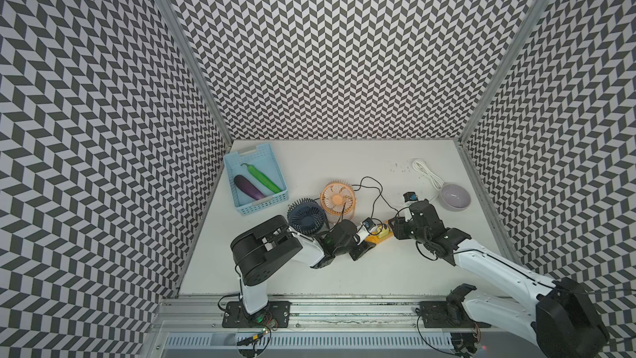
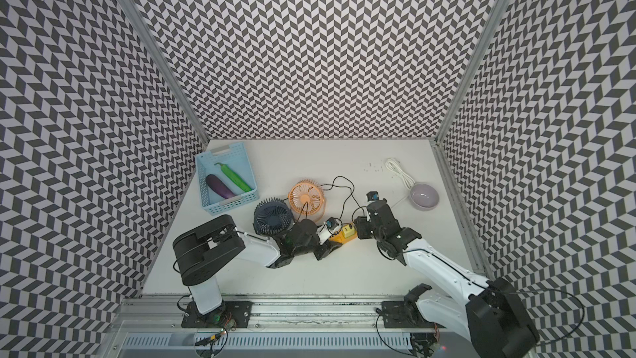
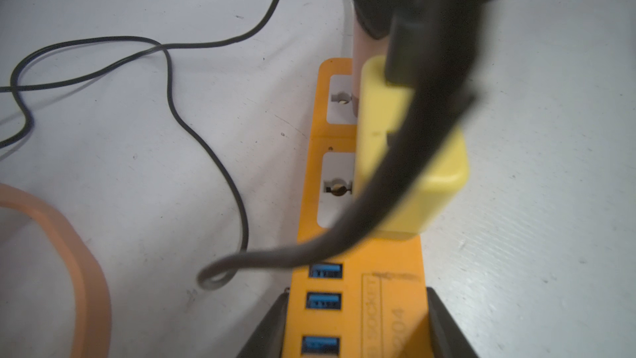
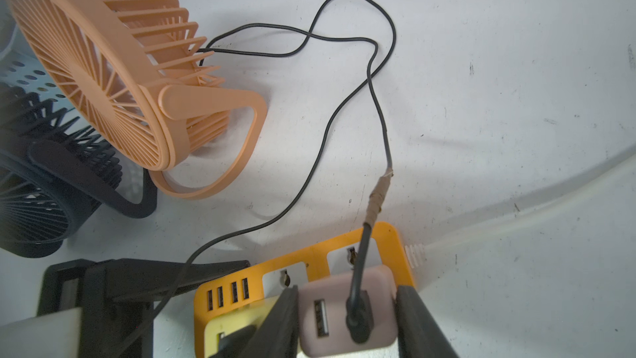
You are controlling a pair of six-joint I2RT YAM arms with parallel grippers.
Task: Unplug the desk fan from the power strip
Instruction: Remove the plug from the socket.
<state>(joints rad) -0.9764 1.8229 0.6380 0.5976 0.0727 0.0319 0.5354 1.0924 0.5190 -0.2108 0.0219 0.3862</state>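
2 grippers: both closed on something, neither empty.
Left gripper (image 3: pixel 358 304): clamped across the USB-port end of the power strip (image 3: pixel 395 304), straddling its long sides.
Right gripper (image 4: pixel 347 311): clamped on the pink adapter (image 4: pixel 380 297), over the socket nearest the white cord (image 4: pixel 481 230); depth of seating not discernible.
Power strip location: flat on the table (image 1: pixel 344 270), between the 2 arms, on the robot's side of the orange fan (image 4: pixel 120 74) and the dark blue fan (image 1: pixel 306 216).
Adapter lead: taped black cable (image 4: pixel 378 198), heading toward the orange fan; far end not traceable with certainty.
Step in hand: judged to be drawing the pink adapter out.
Method advised: pull straight along the prongs, no rocking; hold the left clamp firm to keep the strip down.
Hazards: yellow adapter (image 3: pixel 430 173) just beside, so no sideways drift; keep slack in the cable.
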